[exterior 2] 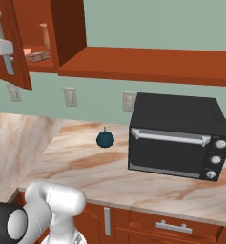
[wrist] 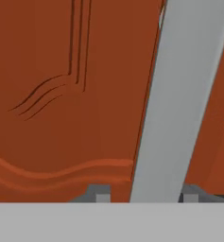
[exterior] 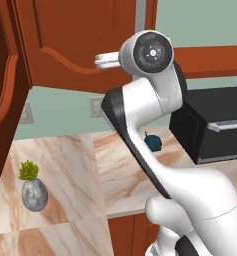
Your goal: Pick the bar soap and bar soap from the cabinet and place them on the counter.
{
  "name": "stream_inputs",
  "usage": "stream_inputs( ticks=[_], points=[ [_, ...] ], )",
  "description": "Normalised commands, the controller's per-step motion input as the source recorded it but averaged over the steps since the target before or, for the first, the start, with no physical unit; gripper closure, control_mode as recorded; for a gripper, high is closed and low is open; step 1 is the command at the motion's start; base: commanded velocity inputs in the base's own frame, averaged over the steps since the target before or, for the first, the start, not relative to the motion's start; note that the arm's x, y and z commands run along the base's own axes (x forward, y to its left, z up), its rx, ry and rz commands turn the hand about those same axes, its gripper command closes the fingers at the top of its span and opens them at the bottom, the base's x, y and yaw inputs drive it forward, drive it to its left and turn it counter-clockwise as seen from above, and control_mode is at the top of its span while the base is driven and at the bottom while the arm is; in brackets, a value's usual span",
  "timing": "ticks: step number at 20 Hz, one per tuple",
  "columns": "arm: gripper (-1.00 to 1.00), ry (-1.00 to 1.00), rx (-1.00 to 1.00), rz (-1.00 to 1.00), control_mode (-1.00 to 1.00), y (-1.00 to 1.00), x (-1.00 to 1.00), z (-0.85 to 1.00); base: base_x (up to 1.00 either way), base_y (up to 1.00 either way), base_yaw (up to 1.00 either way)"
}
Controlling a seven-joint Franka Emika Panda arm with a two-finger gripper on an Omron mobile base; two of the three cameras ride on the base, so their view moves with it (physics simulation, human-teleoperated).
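**Inspector:** Location of the task items?

**Assistant:** In the right base view, both sit on the shelf of the open cabinet [exterior 2: 69,33]. The brown-rimmed bar soap [exterior 2: 38,56] lies flat, its long axis running roughly left to right along the shelf, slightly skewed. The pink bar soap [exterior 2: 27,51] is just behind it toward its right end; its heading cannot be told.

**Inspector:** Gripper?

**Assistant:** In the hand view the gripper [wrist: 146,194] faces the cabinet door, its fingers [wrist: 100,194] set on either side of the grey bar handle [wrist: 179,104]. The handle fills most of the gap. Whether the pads touch it, I cannot tell.

**Inspector:** Counter?

**Assistant:** The counter [exterior 2: 100,167] carries a black microwave [exterior 2: 176,136], a small dark teal object [exterior 2: 105,138] and, in the left base view, a potted plant [exterior: 33,187].
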Motion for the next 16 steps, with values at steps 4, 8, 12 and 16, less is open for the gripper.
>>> stream_inputs(
  ticks=[4,8,12,16],
  points=[
    [1.0,0.0,0.0,0.0,-1.0,0.67,-0.28,-0.22,0.0,0.0,0.0],
    [1.0,0.0,0.0,0.0,-1.0,0.65,-0.24,-0.23,0.0,0.0,0.0],
    [1.0,0.02,0.0,0.0,-1.0,0.62,-0.2,-0.24,0.0,0.0,0.0],
    [1.0,0.01,0.0,0.0,-1.0,0.56,-0.23,-0.22,0.0,0.0,0.0]
  ],
)
